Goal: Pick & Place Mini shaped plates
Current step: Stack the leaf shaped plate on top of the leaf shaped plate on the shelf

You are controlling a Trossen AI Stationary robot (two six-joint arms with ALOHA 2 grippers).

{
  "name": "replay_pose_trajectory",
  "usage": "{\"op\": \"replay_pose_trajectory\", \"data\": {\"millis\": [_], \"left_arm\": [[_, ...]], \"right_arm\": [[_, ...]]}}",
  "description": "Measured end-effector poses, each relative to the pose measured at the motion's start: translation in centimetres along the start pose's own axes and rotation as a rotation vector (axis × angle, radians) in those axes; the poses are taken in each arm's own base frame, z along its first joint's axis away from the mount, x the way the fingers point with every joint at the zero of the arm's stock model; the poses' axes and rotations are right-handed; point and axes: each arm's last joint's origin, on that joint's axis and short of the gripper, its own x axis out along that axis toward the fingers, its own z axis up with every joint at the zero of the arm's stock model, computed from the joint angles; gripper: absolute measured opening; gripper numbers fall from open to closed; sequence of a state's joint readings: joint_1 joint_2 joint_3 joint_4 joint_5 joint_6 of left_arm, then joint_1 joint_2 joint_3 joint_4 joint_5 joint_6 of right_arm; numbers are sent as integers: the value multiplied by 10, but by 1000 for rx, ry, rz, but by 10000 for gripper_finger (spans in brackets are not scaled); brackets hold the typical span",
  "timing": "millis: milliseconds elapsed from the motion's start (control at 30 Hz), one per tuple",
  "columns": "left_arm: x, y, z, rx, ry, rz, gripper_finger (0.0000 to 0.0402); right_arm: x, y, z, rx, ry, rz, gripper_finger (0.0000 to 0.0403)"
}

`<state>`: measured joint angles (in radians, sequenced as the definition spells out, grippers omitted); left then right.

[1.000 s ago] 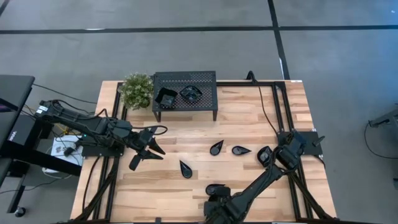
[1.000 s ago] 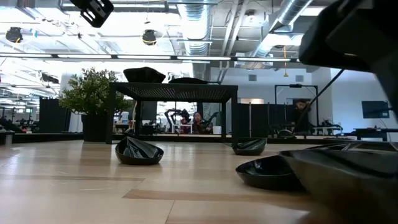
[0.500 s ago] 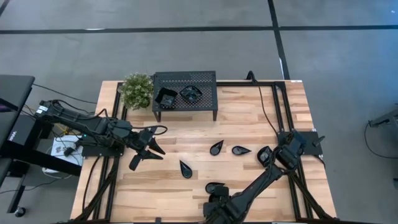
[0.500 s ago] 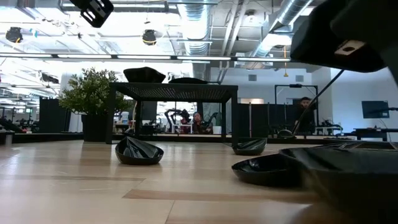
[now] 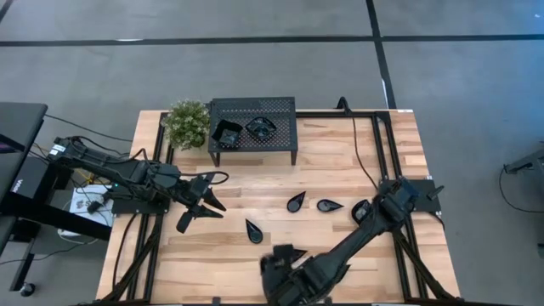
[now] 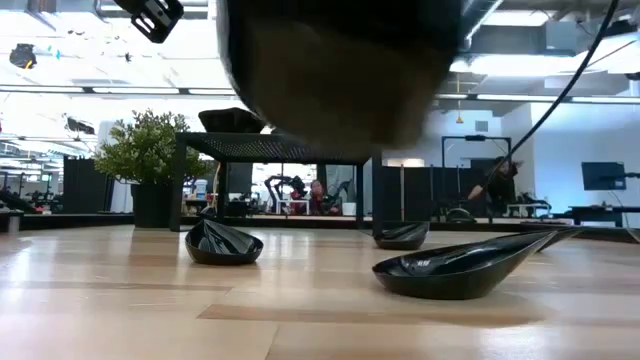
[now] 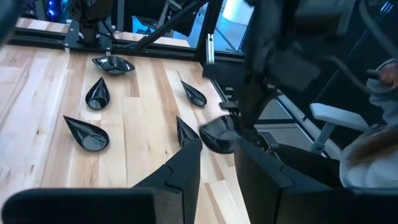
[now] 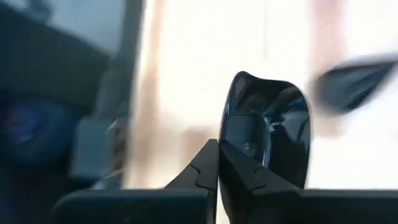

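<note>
Small glossy black mini shaped plates lie on the wooden table: teardrop ones (image 5: 296,201) (image 5: 329,205) (image 5: 253,230) (image 5: 289,252) and a rounder one (image 5: 361,210). Two more sit on top of the black perforated stand (image 5: 252,127). My right gripper (image 5: 276,270) is near the table's front edge, shut on a rounded plate (image 8: 267,130). In the low view the plate shows as a dark blur (image 6: 340,60) high above the table. My left gripper (image 5: 217,191) hangs open over the table's left middle, holding nothing. My right gripper pinches the plate's rim (image 8: 229,134) between its two fingers. The plate stands on edge beyond the fingertips (image 8: 211,163), its glossy hollow showing. In the left wrist view the plate (image 7: 216,134) hangs at the fingers, lifted clear of the table.
A potted plant (image 5: 187,123) stands at the far left, beside the stand. Black frame rails (image 5: 382,144) and cables run along the table's right side. Bare wood lies between the stand and the loose plates.
My right gripper has gone up and toward the table's left edge. The plate that lay in front of the low camera has left the table with it, uncovering the teardrop plate behind.
</note>
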<state>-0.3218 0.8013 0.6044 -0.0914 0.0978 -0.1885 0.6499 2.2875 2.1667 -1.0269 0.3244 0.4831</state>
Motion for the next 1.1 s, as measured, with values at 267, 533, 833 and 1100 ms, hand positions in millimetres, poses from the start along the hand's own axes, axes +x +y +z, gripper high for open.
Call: {"op": "replay_pose_trajectory", "data": {"millis": [267, 533, 833, 1100], "left_arm": [[0, 0, 2, 7, -21, -4, 100], [-1, -2, 10, 63, -101, -17, 100], [-1, -2, 10, 66, -101, -12, 100], [-1, -2, 9, 67, -99, -16, 100]], "right_arm": [[-18, -78, 41, -62, -57, -340, 4], [-18, -202, 64, 173, -30, -604, 2], [-25, -322, 70, 467, -77, -612, 3], [-26, -375, 61, 575, -75, -606, 2]]}}
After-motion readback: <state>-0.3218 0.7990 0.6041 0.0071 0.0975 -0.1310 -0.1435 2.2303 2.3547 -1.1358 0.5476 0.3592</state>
